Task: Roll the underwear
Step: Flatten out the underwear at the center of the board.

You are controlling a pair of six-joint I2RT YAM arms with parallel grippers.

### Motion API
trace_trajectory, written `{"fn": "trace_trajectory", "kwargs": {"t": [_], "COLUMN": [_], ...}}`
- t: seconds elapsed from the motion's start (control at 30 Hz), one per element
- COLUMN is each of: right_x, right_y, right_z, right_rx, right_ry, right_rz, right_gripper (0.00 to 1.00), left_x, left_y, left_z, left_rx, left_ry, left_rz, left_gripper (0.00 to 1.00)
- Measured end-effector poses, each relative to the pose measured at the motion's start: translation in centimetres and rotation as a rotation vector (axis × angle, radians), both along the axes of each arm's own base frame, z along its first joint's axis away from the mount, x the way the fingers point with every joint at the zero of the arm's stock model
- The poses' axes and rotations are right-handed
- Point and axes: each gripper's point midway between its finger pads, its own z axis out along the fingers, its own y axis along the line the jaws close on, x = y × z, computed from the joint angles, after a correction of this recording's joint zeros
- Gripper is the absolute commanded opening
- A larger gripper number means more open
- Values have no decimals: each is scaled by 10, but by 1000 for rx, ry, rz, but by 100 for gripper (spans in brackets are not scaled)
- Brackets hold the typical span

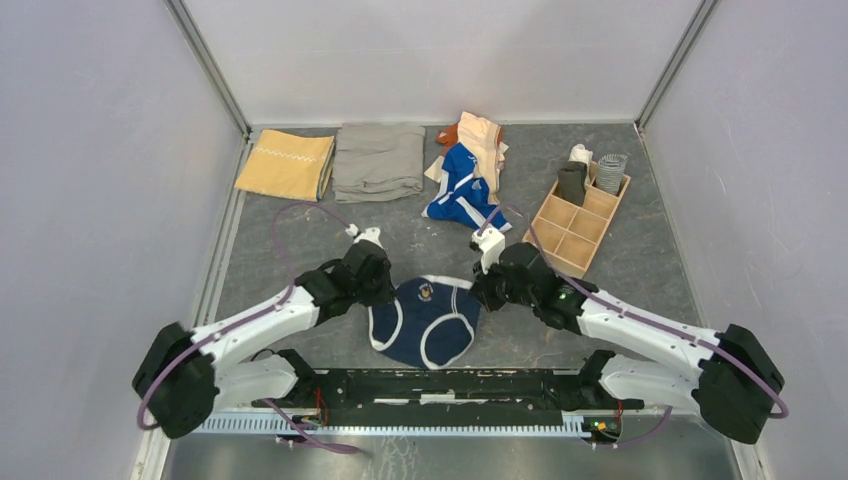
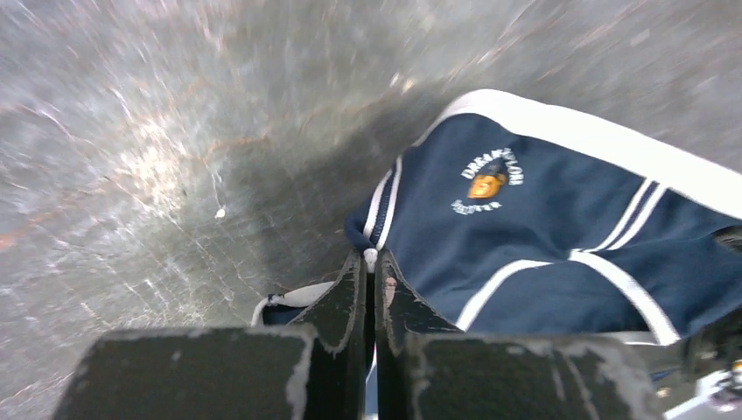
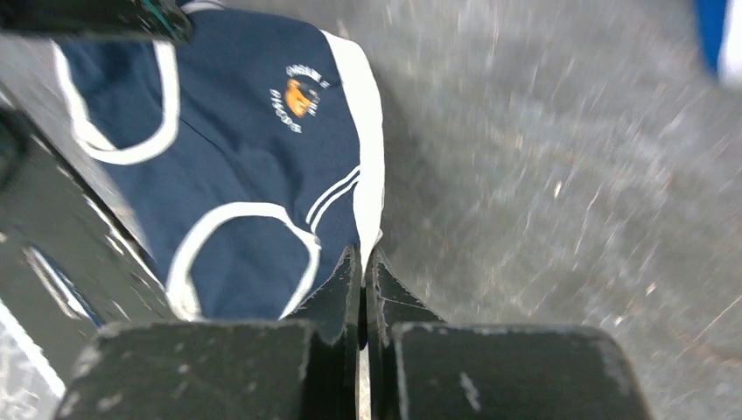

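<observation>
Left tool [image 2: 371,262] and right tool [image 3: 361,261] each pinch a waistband corner of the navy briefs [image 1: 428,322], which are held up spread and unrolled between them. Blue and peach pieces [image 1: 472,165] lie beyond, unrolled. Progress is judged early.

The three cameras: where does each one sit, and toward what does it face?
Top external: above, behind the arms, facing down onto the table; both arms show.
Left wrist: on the left arm, facing past the left gripper, shut on the navy briefs.
Right wrist: on the right arm, facing past the right gripper, shut on their other side.
Shared: both wrist views show the orange crest.
</observation>
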Motion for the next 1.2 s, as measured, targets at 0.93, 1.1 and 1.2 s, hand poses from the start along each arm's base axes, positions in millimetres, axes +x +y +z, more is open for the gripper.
{"fn": "trace_trajectory", "kwargs": {"t": [0.93, 1.1, 1.2], "right_x": [-10, -10, -12], "right_y": [-43, -42, -40], "right_z": [-51, -51, -51], "right_rx": [-185, -186, -181], "right_ry": [52, 49, 53], "right_rz": [-87, -73, -57], "right_gripper": [0, 0, 0], "left_x": [2, 28, 40], "left_y": [30, 11, -1], "left_z": [4, 30, 24], "left_rx": [-24, -69, -57], "left_ry": [-76, -134, -125], "left_rz": [217, 228, 215], "left_gripper": [76, 77, 76]}}
